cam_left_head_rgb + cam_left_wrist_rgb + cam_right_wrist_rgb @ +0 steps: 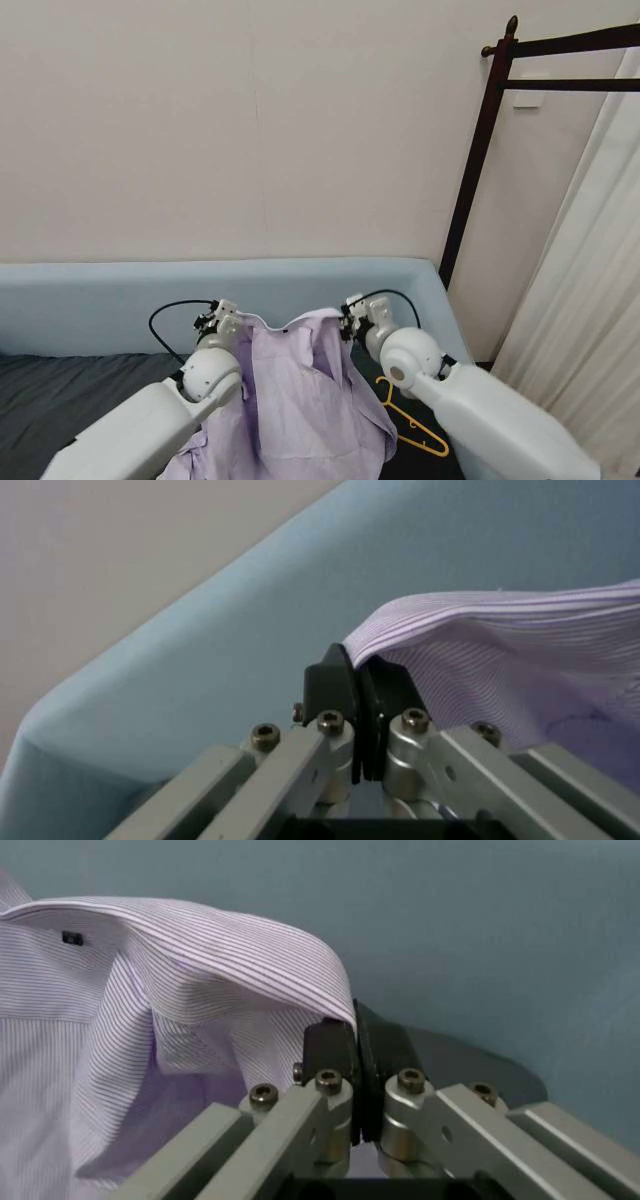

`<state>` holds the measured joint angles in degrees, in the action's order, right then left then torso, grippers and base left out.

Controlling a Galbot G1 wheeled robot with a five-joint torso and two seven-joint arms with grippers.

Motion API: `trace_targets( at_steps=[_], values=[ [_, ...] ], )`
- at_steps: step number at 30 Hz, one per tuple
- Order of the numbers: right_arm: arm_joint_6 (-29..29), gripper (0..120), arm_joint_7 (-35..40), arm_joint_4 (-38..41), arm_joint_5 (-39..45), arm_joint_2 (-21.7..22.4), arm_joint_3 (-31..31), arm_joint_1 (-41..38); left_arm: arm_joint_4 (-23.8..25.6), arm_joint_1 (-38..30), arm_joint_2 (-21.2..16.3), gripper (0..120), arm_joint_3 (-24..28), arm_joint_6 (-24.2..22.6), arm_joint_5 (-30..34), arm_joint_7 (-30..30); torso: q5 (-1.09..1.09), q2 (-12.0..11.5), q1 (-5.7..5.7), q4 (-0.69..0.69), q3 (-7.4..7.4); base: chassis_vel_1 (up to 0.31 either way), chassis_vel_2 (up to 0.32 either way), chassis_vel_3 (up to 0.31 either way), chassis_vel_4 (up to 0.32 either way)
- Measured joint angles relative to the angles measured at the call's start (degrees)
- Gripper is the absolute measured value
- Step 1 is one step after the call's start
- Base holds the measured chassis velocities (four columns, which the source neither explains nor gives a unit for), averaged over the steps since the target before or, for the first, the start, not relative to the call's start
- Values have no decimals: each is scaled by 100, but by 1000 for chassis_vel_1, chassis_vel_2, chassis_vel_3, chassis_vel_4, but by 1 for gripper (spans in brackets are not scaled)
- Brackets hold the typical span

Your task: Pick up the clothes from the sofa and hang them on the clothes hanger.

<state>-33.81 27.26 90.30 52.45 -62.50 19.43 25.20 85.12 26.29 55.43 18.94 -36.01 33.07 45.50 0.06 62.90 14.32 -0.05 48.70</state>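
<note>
1. While the lilac striped shirt [300,400] hangs at 6 o'clock in the head view, in front of the pale-blue sofa [100,300], both arms carry it. The left end effector [232,322] is at 9 o'clock of the collar and the right end effector [347,312] at 3 o'clock. Each is closed narrow, pinching a shoulder edge.
2. It looks thin, light and limp, so it is likely to sag, swing and slip from small pads. The seamed shoulder edges by the collar seem the firmest hold.
3. Its collar points to 12 o'clock and its long axis drops toward 6, while the shoulder line runs 9 to 3.
4. A dark wooden clothes stand [480,150] rises at 2 o'clock, well apart. A yellow hanger [415,425] lies at 5 o'clock, just beside the shirt.
</note>
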Motion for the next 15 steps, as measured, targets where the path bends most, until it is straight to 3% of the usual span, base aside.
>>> trace_targets(
  at_steps=[8, 15],
  values=[
    [217, 0, -195, -959, -671, -559, -73, 56, -533, -102, 72, 0, 131, 129, -274, -121, 2, 1, -2, 5, -1, 0, 0, 0, 0],
    [519, 0, -437, -1620, -1000, -903, 53, -13, -1088, 74, 536, 0, 158, 350, -607, -251, -1, 1, -2, 3, -1, 0, 0, 0, 0]
  ],
)
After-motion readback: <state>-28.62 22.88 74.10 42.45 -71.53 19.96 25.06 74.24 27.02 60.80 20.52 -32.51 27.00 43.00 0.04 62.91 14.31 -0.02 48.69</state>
